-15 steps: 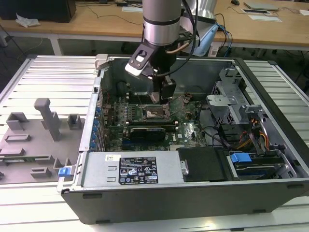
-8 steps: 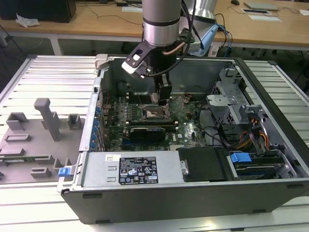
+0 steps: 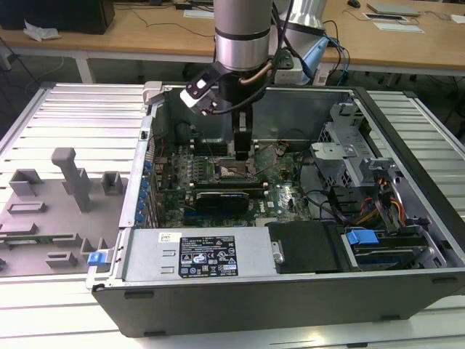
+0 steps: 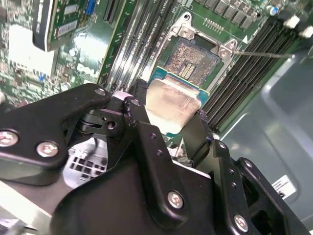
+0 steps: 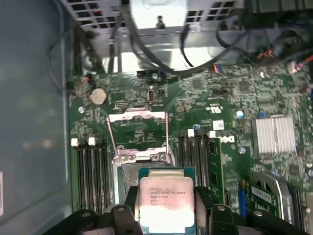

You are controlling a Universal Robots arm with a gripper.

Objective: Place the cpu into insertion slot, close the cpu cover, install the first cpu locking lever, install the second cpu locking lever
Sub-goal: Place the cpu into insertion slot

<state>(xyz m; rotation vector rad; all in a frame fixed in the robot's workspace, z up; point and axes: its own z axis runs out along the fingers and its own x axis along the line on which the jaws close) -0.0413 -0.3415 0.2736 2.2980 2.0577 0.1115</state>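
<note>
My gripper reaches down into the open computer case, just above the motherboard. It is shut on the cpu, a flat square chip with a silver top and a green edge, held by two opposite sides between black fingers. In the second wrist view the cpu hangs slightly above the near edge of the insertion slot, whose shiny pin field lies bare. The cpu cover, a thin metal frame, is swung open beyond the slot. In the exterior view the slot lies directly beneath the gripper.
Long black memory slots flank the socket on both sides. A thin wire lever juts out beside it. A black graphics card and a silver power supply lie nearer the front. Drive cage and cables fill the exterior view's right.
</note>
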